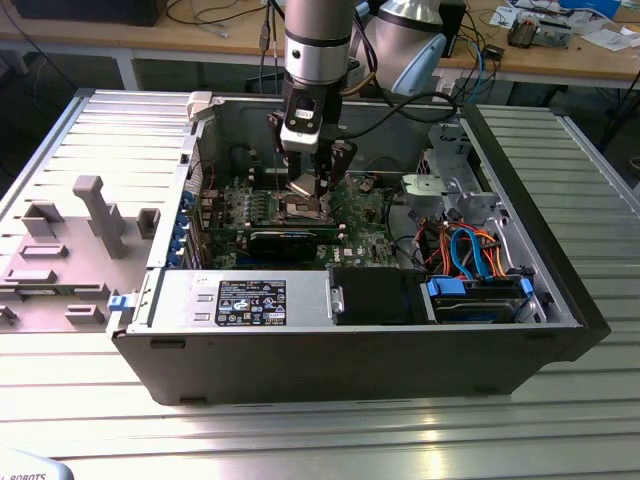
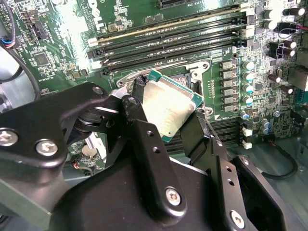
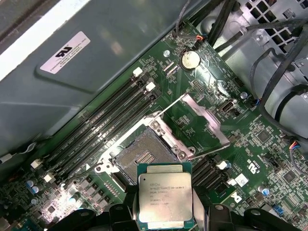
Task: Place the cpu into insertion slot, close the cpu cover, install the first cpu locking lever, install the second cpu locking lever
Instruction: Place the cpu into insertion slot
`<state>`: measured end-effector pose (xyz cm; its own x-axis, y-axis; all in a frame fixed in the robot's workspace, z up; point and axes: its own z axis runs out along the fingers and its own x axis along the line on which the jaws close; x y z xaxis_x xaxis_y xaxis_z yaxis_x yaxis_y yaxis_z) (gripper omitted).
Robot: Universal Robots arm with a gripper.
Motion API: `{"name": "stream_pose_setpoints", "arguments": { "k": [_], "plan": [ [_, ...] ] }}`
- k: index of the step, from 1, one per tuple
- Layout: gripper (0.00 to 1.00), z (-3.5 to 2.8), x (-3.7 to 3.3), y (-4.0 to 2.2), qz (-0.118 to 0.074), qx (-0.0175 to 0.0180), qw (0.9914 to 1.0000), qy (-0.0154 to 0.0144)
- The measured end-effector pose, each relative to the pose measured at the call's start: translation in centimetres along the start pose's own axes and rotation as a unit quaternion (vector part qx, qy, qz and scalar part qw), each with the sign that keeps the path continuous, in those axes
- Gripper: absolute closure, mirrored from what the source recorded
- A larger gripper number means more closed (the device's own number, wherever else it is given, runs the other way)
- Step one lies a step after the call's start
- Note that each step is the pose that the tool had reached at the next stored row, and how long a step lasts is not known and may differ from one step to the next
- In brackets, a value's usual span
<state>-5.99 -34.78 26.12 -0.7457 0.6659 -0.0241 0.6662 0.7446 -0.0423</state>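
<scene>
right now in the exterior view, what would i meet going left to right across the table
grey jig → motherboard, with the end effector holding the cpu over it → orange and blue cables

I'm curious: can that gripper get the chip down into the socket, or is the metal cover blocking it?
Probably yes. The gripper holds the cpu above the insertion slot, and the cpu cover stands swung open beside it, leaving the slot bare.
</scene>
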Motion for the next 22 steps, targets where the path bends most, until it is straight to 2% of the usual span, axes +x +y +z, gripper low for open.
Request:
{"name": "stream_pose_setpoints", "arguments": {
  "k": [22],
  "plan": [
    [0.45,0.02,0.00,0.00,0.012,0.0022,0.99992,-0.0013]
  ]
}}
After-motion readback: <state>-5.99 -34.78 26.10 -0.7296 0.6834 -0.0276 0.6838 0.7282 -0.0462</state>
